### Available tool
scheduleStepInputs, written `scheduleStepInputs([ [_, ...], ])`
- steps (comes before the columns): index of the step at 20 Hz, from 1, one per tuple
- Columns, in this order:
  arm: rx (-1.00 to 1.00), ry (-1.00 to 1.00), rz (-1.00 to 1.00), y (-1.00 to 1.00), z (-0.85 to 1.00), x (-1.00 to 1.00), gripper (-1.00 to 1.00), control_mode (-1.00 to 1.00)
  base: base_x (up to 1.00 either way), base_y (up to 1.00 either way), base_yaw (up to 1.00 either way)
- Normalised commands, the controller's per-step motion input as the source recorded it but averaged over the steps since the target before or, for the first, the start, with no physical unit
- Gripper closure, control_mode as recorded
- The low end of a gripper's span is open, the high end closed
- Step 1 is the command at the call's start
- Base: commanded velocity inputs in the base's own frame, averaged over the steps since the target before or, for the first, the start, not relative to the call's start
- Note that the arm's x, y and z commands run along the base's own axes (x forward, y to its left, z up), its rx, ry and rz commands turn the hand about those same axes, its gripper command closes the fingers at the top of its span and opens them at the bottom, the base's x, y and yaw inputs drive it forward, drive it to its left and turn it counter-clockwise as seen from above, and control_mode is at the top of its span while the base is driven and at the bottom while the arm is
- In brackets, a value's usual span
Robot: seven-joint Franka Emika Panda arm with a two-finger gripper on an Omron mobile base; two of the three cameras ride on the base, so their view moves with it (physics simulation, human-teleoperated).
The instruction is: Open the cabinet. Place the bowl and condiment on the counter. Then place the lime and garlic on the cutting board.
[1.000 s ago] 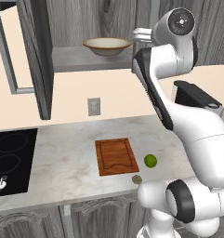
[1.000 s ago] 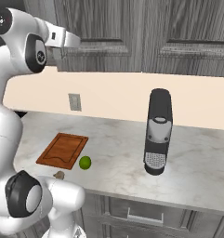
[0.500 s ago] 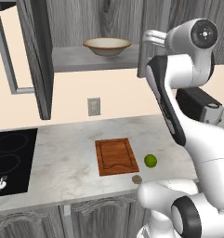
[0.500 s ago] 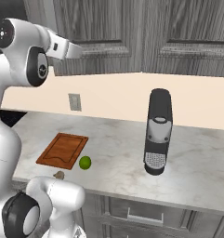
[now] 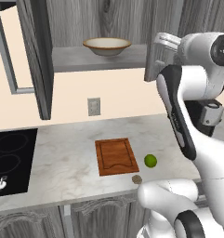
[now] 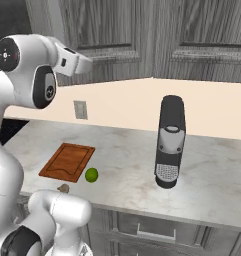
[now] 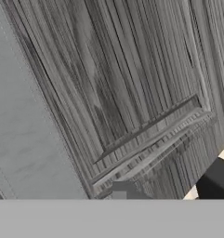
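Your biggest landmark is the cabinet (image 5: 34,56): its left door stands swung open, off to the left of the hand (image 6: 84,63), while a partly open raised-panel door (image 7: 132,93) sits straight ahead of the hand and close to it. The hand is up at cabinet height (you cannot tell from these views how far apart its fingers stand, or whether anything is between them). Well below the hand runs the desk (image 5: 67,162), pale marbled stone, with a black cooktop (image 5: 11,160) set into it far down and to the hand's left. Below the hand and to its right a dark coffee machine (image 6: 169,142) stands upright on the desk against the beige wall. Inside the open cabinet bay, to the left of the hand and at about its level, the bowl (image 5: 107,46) rests upright on the shelf, near the shelf's front edge. The cutting board (image 5: 115,155) lies flat on the desk, well beneath the hand and slightly to its left, with nothing on it. The lime (image 5: 150,161) sits on the desk just beside the board's right edge, almost directly under the hand. The garlic (image 5: 137,178) lies near the desk's front edge, close to the lime and just off the board's near right corner.
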Motion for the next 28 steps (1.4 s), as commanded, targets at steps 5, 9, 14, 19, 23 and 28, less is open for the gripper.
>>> scheduleStepInputs([
  [5, 0.08, -0.08, 0.00, -1.00, 0.00, -0.29, 1.00, -1.00, 0.00, 0.00, 0.00],
  [9, 0.09, -0.10, 0.00, -1.00, 0.00, -0.33, 1.00, -1.00, 0.00, 0.00, 0.00],
  [14, 0.09, -0.10, 0.00, -1.00, 0.00, -0.30, 1.00, -1.00, 0.00, 0.00, 0.00],
  [19, 0.09, -0.07, 0.00, -0.82, 0.00, -0.25, 1.00, -1.00, 0.00, 0.00, 0.00],
  [23, 0.03, 0.00, 0.00, -0.36, 0.01, -0.16, 1.00, -1.00, 0.00, 0.00, 0.00],
  [28, 0.00, 0.00, 0.00, -0.04, 0.03, -0.04, 1.00, -1.00, 0.00, 0.00, 0.00],
])
